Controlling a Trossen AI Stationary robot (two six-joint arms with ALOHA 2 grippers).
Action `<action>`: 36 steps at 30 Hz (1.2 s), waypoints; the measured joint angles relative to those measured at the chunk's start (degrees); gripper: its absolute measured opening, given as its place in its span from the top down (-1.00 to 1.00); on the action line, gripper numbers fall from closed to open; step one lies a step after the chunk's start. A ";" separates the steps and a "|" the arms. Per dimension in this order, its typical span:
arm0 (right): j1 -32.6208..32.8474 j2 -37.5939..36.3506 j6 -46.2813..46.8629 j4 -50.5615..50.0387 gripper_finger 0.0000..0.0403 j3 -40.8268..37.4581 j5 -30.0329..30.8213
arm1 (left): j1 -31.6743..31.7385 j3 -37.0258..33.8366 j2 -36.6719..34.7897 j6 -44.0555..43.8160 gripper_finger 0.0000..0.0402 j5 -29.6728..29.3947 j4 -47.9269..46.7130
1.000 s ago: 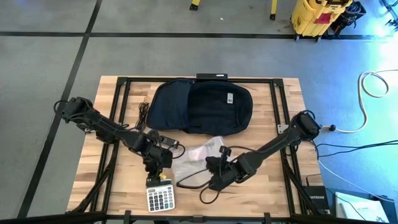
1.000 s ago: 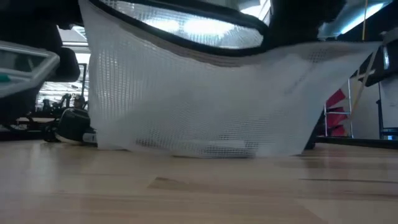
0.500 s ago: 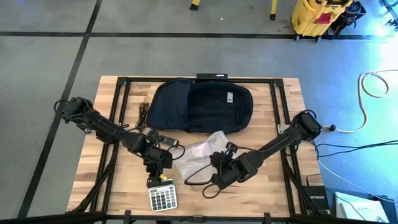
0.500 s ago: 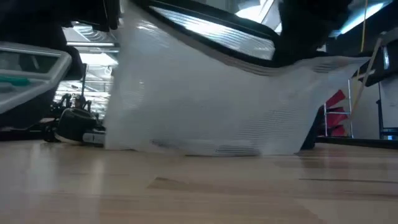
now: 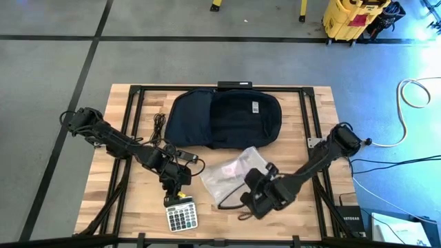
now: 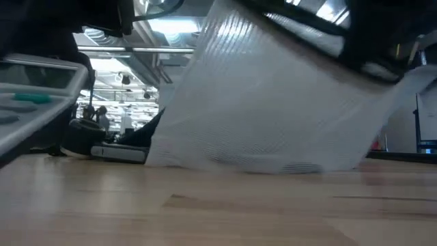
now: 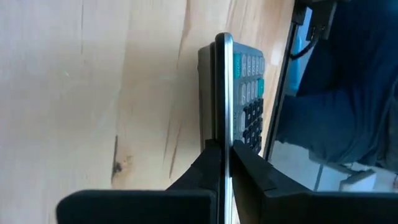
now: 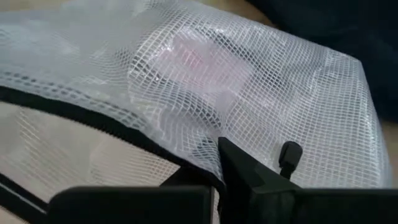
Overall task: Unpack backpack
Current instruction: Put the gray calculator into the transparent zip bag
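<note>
At the far middle of the wooden table point(image 5: 138, 200) lies the backpack point(image 5: 224, 118), a dark navy soft bag spread flat, with a small white label on its front. It touches neither gripper.

Just in front of it, toward the near edge, a clear mesh pouch point(image 5: 231, 172) with a black zip edge lies partly lifted; something pinkish shows through the mesh point(image 8: 205, 56). The right gripper point(image 5: 256, 198) sits at the pouch's near corner with its fingers point(image 8: 239, 165) pressed together on the black edge, pinching the pouch. In the low view the pouch point(image 6: 273, 116) rises as a slanted white sheet from the tabletop.

To the left of the pouch, the left gripper point(image 5: 176, 193) has its fingers point(image 7: 214, 165) clamped on the top edge of a calculator point(image 5: 180, 215), which is held up above the table near its front edge. The left wrist view shows the calculator point(image 7: 239, 93) edge-on, its keys turned toward the dark fabric beyond.

Black cables point(image 5: 162, 131) and a small dark device point(image 5: 186, 157) lie between the left arm and the backpack. Beyond the table a yellow mop bucket point(image 5: 351, 17) stands on the grey floor.
</note>
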 joint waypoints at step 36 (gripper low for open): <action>9.82 2.10 47.89 -14.73 1.00 1.02 5.80 | 1.97 -2.19 -9.99 -9.80 1.00 -24.34 -0.52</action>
